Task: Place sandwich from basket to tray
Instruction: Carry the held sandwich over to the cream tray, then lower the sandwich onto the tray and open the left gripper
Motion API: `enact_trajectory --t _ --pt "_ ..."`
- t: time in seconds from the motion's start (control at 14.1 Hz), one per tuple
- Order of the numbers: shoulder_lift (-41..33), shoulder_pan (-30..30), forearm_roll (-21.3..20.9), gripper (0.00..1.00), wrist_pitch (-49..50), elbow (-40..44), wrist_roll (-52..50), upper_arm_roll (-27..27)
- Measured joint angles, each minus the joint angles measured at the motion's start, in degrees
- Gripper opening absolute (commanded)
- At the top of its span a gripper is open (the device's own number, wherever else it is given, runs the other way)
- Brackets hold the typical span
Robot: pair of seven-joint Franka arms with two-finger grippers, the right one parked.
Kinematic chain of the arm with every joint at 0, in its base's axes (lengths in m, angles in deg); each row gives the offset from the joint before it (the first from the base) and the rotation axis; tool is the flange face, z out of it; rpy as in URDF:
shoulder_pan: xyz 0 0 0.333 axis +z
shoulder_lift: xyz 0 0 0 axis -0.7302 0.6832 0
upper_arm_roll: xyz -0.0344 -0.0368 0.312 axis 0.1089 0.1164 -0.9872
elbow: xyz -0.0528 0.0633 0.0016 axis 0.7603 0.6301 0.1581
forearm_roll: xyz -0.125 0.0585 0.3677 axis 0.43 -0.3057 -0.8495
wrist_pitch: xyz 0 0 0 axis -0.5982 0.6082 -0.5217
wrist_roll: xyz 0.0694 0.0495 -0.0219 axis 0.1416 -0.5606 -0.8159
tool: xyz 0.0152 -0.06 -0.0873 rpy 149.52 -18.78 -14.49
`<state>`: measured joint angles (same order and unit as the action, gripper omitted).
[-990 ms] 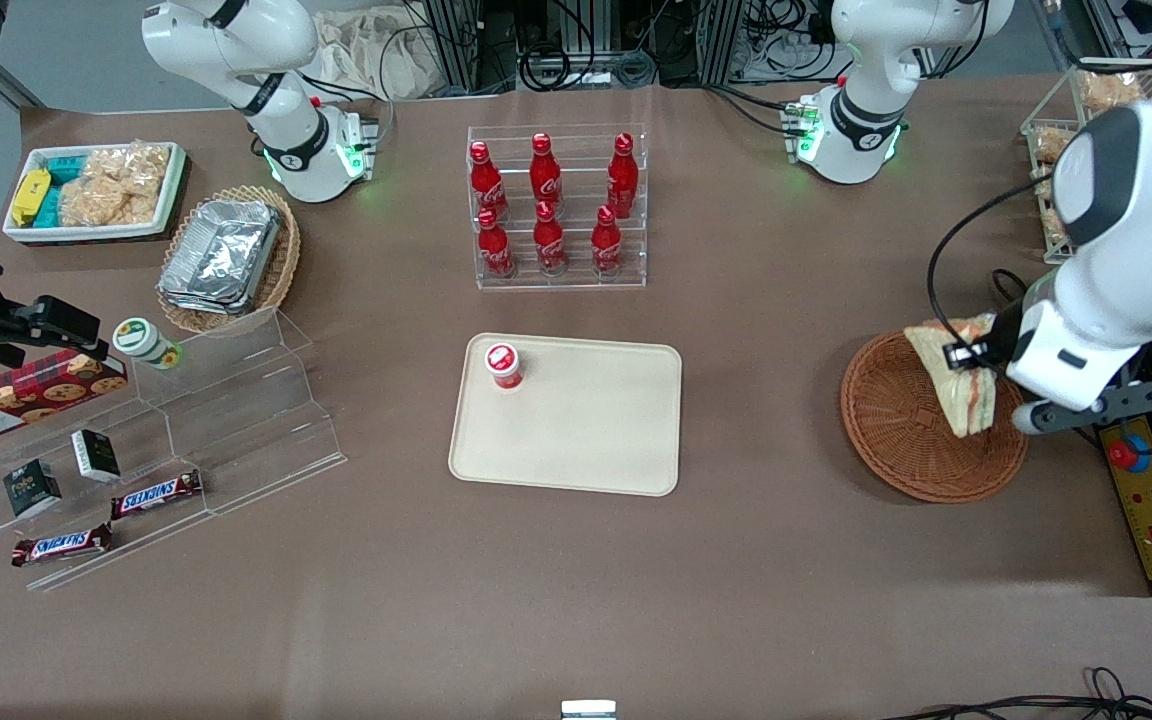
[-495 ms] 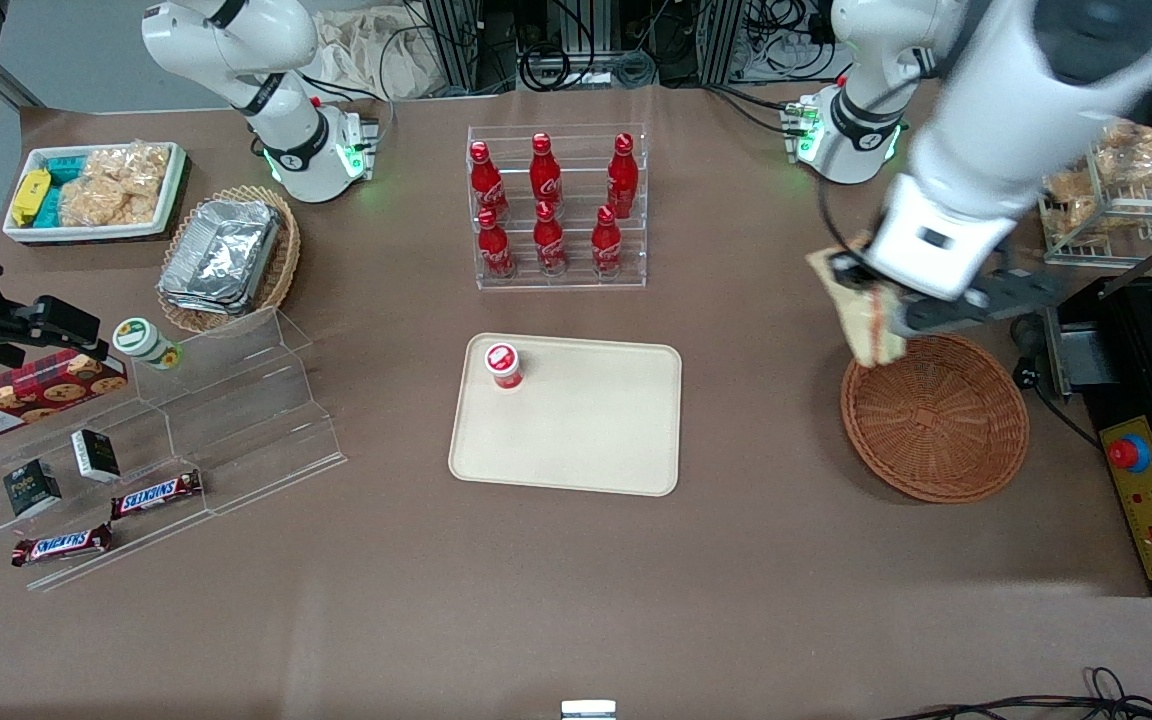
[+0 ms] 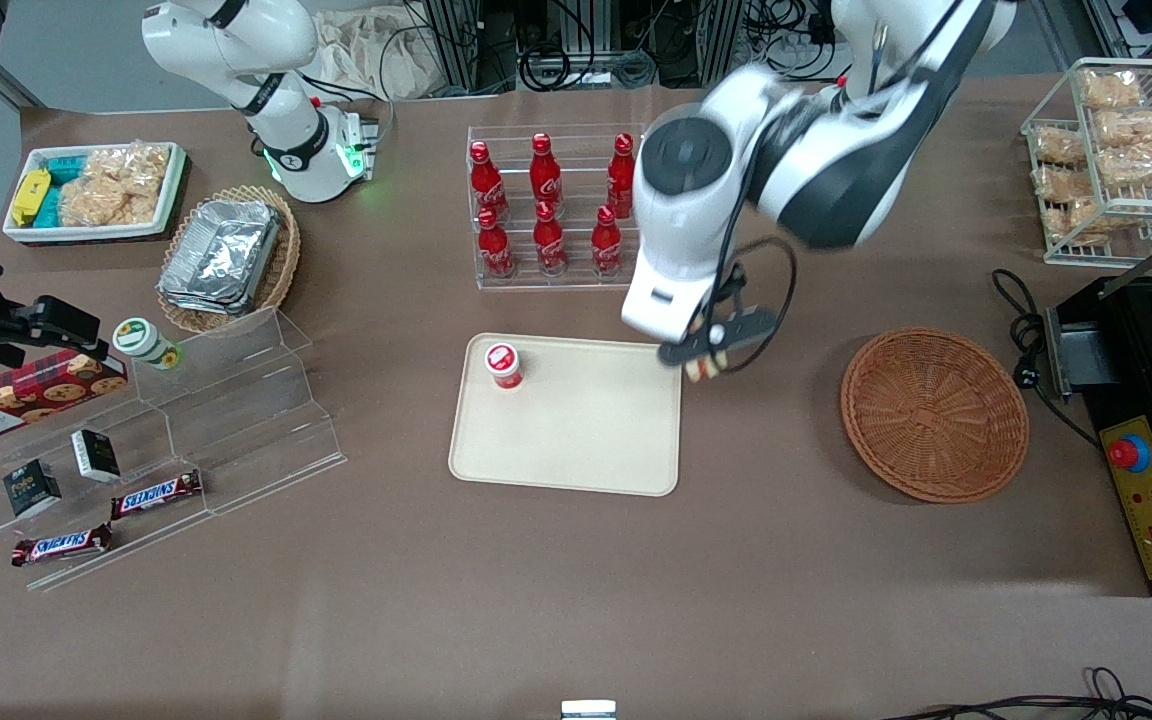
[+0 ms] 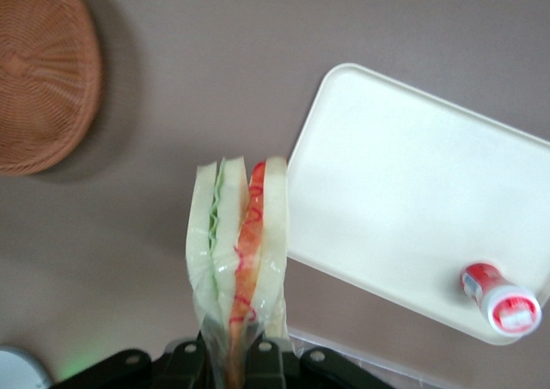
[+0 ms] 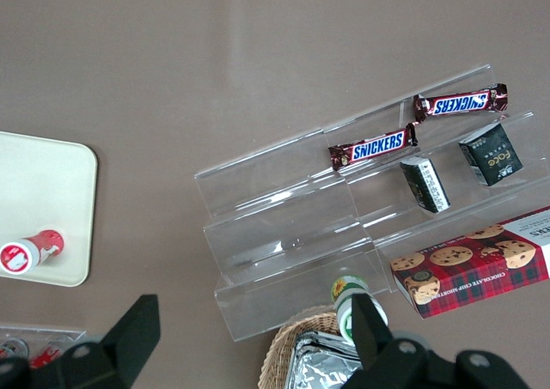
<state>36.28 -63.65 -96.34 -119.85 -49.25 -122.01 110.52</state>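
Note:
My left gripper [image 3: 706,350] hangs above the edge of the cream tray [image 3: 576,430] that faces the working arm's end of the table, and it is shut on the sandwich [image 3: 703,369]. The arm hides most of the sandwich in the front view. In the left wrist view the wrapped sandwich [image 4: 239,243] points away from the gripper [image 4: 241,365], its orange-red and green filling showing, over bare table just beside the tray [image 4: 404,191]. The round reddish-brown basket [image 3: 934,414] [image 4: 39,71] sits farther toward the working arm's end with nothing in it.
A small red-capped bottle [image 3: 503,364] stands on the tray's corner toward the parked arm. A clear rack of cola bottles [image 3: 556,205] stands farther from the front camera than the tray. A stepped acrylic shelf of snacks [image 3: 186,420] and an oval basket of foil containers [image 3: 226,258] lie toward the parked arm's end.
The gripper lifted the sandwich out of the basket and carried it sideways to the tray's edge. The basket is left empty.

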Motion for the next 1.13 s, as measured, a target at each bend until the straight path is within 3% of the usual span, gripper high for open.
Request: enact_trajectory --t 0.28,0.64,0.78,0.85,0.92,0.99,1.13 --pt "11.21 0.03 -2.53 0.0 -11.01 0.24 -2.11 -0.46" --pt "18.55 -0.45 -5.97 0.0 -19.23 0.41 -4.94 -0.42" --pt "19.97 -0.5 -6.17 0.22 -20.4 0.46 -5.27 -0.42" --pt "20.26 -0.49 -6.17 0.42 -20.57 0.51 -5.31 -0.42" --pt "20.33 -0.49 -6.17 0.8 -20.6 0.56 -5.38 -0.42" --pt "20.32 -0.49 -6.17 1.0 -20.6 0.69 -5.44 -0.42" --pt "20.3 -0.49 -6.2 1.0 -20.6 1.23 -5.46 -0.41"
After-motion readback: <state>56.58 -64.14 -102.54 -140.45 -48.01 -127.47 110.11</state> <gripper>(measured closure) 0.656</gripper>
